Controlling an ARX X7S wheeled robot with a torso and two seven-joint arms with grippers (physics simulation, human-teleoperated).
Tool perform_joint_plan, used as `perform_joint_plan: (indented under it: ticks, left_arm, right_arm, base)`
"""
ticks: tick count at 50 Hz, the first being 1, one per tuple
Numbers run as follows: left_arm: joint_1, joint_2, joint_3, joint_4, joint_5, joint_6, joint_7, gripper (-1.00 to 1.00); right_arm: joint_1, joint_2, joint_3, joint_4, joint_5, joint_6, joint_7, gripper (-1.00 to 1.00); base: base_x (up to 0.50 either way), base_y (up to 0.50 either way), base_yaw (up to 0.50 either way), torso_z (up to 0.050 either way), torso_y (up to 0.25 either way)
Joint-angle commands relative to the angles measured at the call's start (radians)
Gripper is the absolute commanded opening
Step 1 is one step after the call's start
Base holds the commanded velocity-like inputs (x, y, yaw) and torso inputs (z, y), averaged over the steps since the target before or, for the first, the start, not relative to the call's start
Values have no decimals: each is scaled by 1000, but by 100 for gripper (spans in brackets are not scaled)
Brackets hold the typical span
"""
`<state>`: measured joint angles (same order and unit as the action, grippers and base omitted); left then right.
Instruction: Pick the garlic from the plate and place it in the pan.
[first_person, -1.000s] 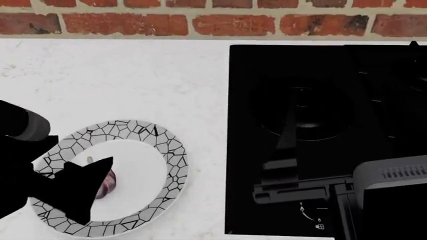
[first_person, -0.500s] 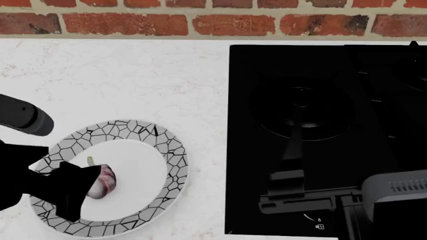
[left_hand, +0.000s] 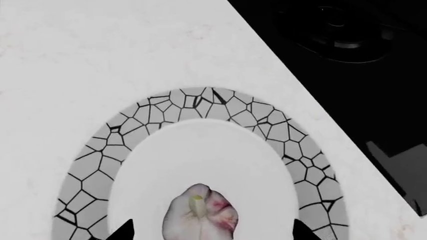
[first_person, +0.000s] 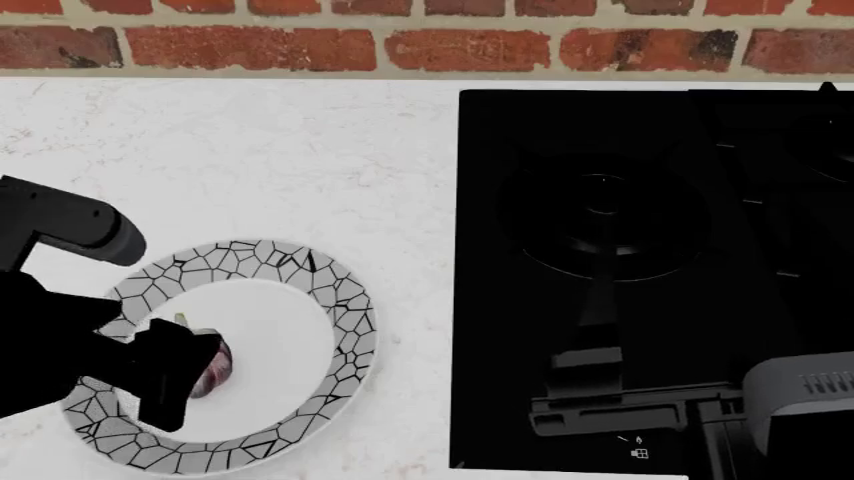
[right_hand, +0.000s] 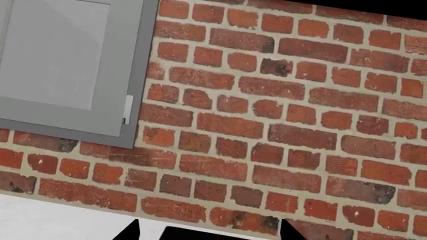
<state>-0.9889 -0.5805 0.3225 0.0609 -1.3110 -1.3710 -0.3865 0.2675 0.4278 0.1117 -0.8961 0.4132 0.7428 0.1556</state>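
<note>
The garlic (left_hand: 199, 217), a whitish bulb with pink streaks, lies on the white centre of the plate (left_hand: 200, 102) with the black mosaic rim. My left gripper (left_hand: 213, 232) is open. Its two dark fingertips (left_hand: 125, 231) stand either side of the bulb, apart from it. In the head view the left gripper (first_person: 171, 375) covers the garlic's (first_person: 214, 365) left side over the plate (first_person: 344, 300). My right gripper (right_hand: 208, 232) is open and empty, facing the brick wall. The pan is out of view.
A black cooktop (first_person: 747, 200) with a round burner (first_person: 601, 215) fills the right of the white counter (first_person: 267, 150). The right arm's grey body (first_person: 807, 400) is over its front right corner. A brick wall (first_person: 427, 40) runs along the back. A grey cabinet (right_hand: 60, 65) hangs on it.
My left gripper has shifted lower around the garlic, which stays put on the plate. The right arm has drawn back toward the lower right of the head view.
</note>
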Motion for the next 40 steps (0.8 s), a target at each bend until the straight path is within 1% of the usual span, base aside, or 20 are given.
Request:
perform_joint_plan:
  ticks: [1,13,32,40]
  left_arm:
    - [-3,1,55,-38,53,34,58,100]
    - [2,4,85,-91,101,79,90,100]
    - [1,17,119,-116,117,92,106,100]
    - [-13,22,149,-143,143,105,133,100]
  right_arm:
    - [-8,10,14,-14,16,11,4,100]
    - [-20,14,15,2,15,-12,1,100]
    - [-30,21,24,-18,37,4,16,100]
    - [-39,23,32,-34,51,14,27,100]
  base:
    - [0,0,0,0,0]
    - [0,0,0,0,0]
    - [0,0,0,0,0]
    - [0,0,0,0,0]
